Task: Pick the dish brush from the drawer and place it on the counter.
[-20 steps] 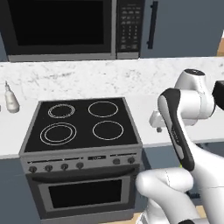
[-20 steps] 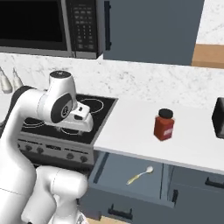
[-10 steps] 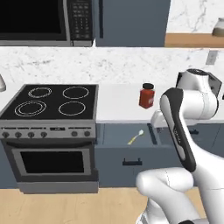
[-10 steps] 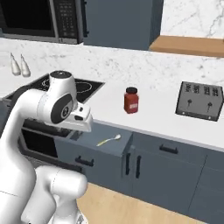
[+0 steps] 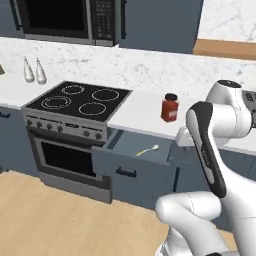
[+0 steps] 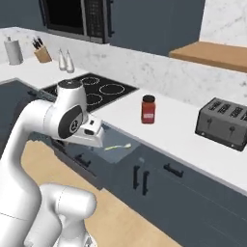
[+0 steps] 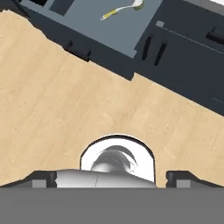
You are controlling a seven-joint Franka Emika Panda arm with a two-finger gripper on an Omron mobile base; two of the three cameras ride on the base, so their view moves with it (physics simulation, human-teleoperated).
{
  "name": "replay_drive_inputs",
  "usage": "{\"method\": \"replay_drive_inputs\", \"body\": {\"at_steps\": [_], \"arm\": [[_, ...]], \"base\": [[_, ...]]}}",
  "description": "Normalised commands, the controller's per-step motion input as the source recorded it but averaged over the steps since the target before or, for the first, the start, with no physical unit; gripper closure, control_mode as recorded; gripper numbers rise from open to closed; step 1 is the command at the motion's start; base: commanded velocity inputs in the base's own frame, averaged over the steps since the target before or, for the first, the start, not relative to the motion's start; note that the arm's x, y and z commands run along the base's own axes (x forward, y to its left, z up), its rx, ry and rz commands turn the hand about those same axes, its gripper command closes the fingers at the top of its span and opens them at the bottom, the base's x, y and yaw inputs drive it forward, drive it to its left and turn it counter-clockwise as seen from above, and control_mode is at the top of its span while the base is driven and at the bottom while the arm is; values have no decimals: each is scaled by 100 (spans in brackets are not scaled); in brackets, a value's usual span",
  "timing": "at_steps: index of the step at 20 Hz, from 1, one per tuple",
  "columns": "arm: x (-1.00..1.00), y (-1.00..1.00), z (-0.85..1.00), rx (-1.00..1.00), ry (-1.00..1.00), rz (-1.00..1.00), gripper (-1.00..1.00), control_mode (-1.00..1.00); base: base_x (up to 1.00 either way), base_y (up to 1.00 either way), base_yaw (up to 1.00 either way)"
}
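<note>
Left base view: plain white counter

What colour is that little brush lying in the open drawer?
Pale yellow handle, whitish head; the dish brush shows best in the hand view.

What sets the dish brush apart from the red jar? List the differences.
The dish brush is thin and pale yellow; the red jar is squat, with a black lid. The brush lies flat; the jar stands upright. The brush sits in the open drawer; the jar stands on the counter above it. Both are small and untouched by the gripper, whose fingertips stand wide apart.
</note>
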Motion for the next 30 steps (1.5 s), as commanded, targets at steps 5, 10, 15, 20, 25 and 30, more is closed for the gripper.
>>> {"method": "replay_drive_inputs", "body": {"at_steps": [5,10,15,20,25,30], "arm": [[0,0,0,0,0,0,-100,100],[0,0,0,0,0,0,-100,100],[0,0,0,0,0,0,-100,100],[0,0,0,0,0,0,-100,100],[0,0,0,0,0,0,-100,100],[0,0,0,0,0,0,-100,100]], "base": [[7,-53,89],[12,-61,87],[1,-96,69],[-21,-100,61],[-50,-65,34],[-17,-23,4]]}}
